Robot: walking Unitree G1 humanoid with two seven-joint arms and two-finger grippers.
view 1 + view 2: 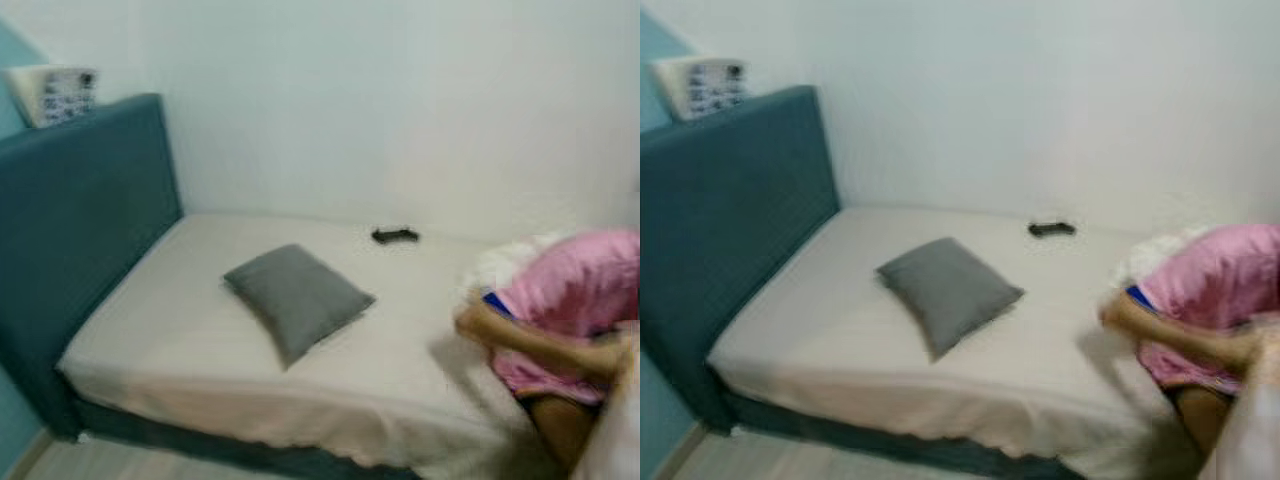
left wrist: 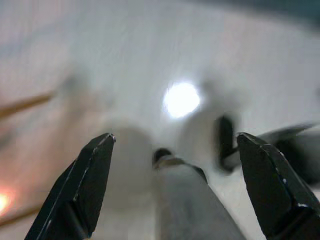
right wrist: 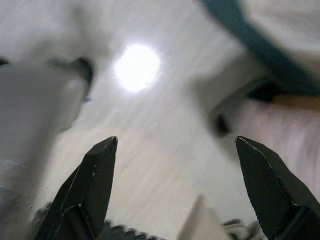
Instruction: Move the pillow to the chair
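Grey pillow (image 1: 297,298) on bed (image 1: 200,350), pincers (image 2: 175,145) apart

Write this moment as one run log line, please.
pillow: on bed, untouched | left gripper: open | right gripper: open | person: beside bed

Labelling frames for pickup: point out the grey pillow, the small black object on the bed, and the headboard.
grey pillow (image 1: 298,298), left eye view, centre.
small black object (image 1: 395,235), left eye view, middle.
headboard (image 1: 75,215), left eye view, front face.

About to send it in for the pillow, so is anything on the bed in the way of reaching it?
Nothing visible lies on or against the grey pillow. A person leans over the bed's right side, clear of it. Both grippers point at the floor.
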